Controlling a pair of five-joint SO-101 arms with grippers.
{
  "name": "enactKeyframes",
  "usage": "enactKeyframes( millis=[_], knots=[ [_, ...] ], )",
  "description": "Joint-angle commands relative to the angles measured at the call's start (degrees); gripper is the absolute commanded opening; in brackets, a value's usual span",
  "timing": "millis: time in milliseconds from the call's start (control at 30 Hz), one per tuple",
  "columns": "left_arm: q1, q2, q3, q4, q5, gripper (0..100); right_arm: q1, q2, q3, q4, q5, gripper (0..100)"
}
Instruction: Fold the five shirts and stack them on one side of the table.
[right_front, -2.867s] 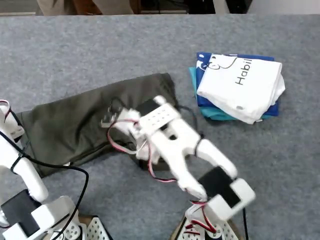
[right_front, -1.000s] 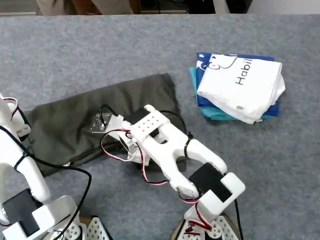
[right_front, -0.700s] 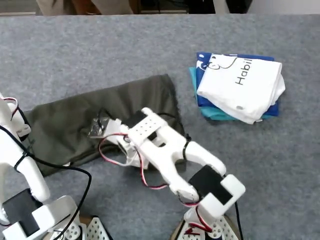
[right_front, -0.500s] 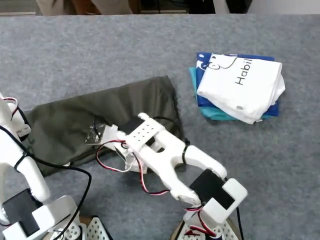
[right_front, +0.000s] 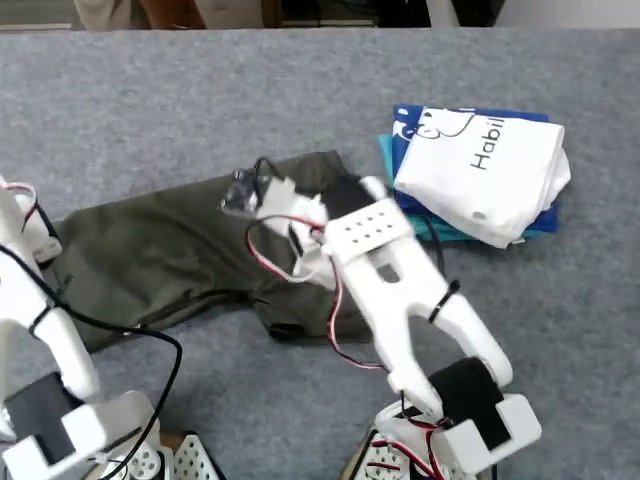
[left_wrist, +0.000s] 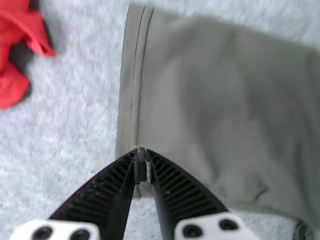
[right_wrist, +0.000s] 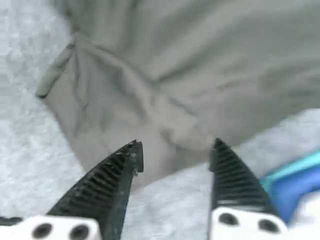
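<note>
An olive shirt (right_front: 150, 250) lies spread across the left and middle of the grey table (right_front: 200, 90). In the left wrist view my left gripper (left_wrist: 140, 159) is shut above the olive shirt's (left_wrist: 215, 100) hem near its corner; in the high view the left gripper (right_front: 40, 240) sits at the shirt's left end. My right gripper (right_wrist: 175, 150) hangs open just above the olive shirt's (right_wrist: 200, 65) bunched right part, holding nothing; from above the right gripper (right_front: 320, 205) is near the shirt's far right end. A folded stack (right_front: 480, 170) with a white shirt on top lies at the right.
The stack has blue and teal shirts under the white one, and its blue edge (right_wrist: 295, 185) is close to my right gripper. A red cloth (left_wrist: 15, 45) lies on the table past the olive shirt's hem. Bare table stretches along the far side.
My right arm rose from the shirt's middle and swung toward its far right end, nearer the stack. The shirt's near right edge now lies bunched. The left arm has stayed put.
</note>
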Motion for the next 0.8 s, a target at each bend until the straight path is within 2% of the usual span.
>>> enactKeyframes(
  millis=[0, 100, 167, 333, 533, 767],
  knots=[
    [2.81, 4.62, -8.53, 0.44, 3.87, 2, 1.27, -2.42, -9.45, 0.70, 1.14, 15.7],
    [5.27, 13.93, -16.35, 0.79, 6.59, 2, 1.36, 1.63, -15.52, -3.34, 0.70, 10.2],
    [5.80, 21.14, -22.59, 1.67, 9.05, 2, 1.36, 7.16, -20.26, -4.92, 0.70, 0.3],
    [5.27, 37.41, -40.70, 4.92, 11.25, 2, 2.42, 25.36, -35.38, -6.77, -2.37, 0.7],
    [3.69, 51.12, -55.65, 4.92, 7.21, 2, 8.84, 47.43, -56.66, -8.70, -7.38, 0.3],
    [-0.18, 60.26, -61.80, 7.03, 0.09, 2, 13.23, 68.18, -84.53, -2.73, -9.49, 0.2]
  ],
)
